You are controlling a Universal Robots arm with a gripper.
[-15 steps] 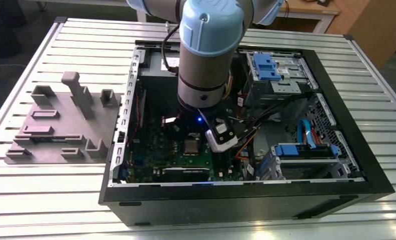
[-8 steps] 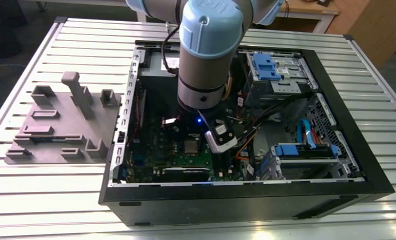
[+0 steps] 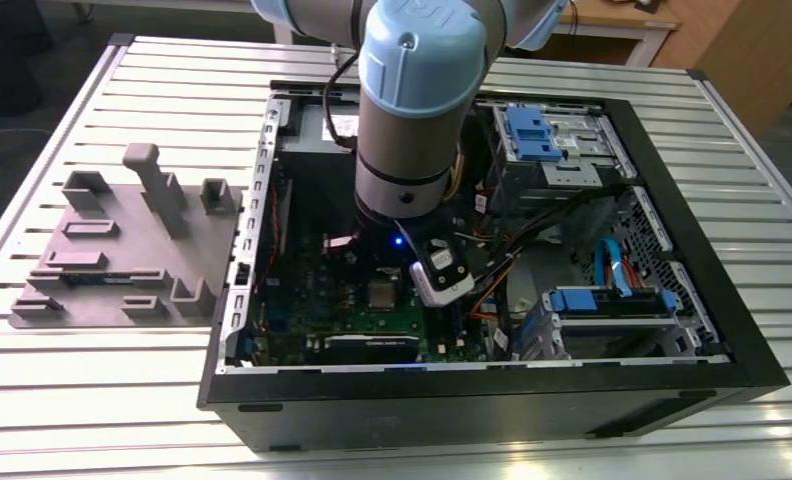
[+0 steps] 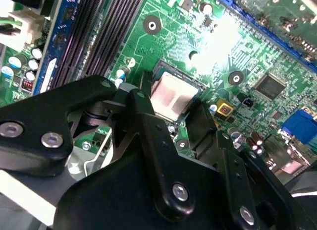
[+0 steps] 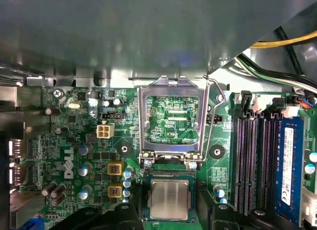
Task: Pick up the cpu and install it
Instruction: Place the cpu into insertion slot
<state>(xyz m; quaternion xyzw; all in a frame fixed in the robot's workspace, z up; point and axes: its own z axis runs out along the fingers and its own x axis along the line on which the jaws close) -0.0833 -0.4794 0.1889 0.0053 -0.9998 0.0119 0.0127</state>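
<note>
From where I sit, the fingers (image 4: 171,108) are spread, one black tip on each side of the cpu (image 4: 171,97), standing just off its edges; I cannot tell whether either tip touches it. Nothing is pinched between them. The cpu lies flat in its socket on the motherboard (image 4: 237,51), a small square chip with a pale, brushed silvery top that catches the light. In the first wrist view the same chip (image 5: 169,199) sits square in the dark socket frame, with the two black tips (image 5: 210,210) low at either side of it.

Just beyond the fingers the socket's load plate (image 5: 171,116) stands swung open, a thin bright metal frame with a rectangular window, and its wire lever (image 5: 214,111) rises beside it. The board around them is glossy green, dotted with round silver-topped capacitors and small yellow square parts. Off to one side run the long black memory slots (image 5: 252,160), one edged in blue.

Farther out, in the exterior view, the grey and pale blue arm (image 3: 410,110) reaches down into the open black computer case (image 3: 716,300), with the cpu (image 3: 383,293) near its foot. A grey plastic fixture (image 3: 129,250) lies on the ribbed metal bench (image 3: 103,400), well apart from the fingers.
</note>
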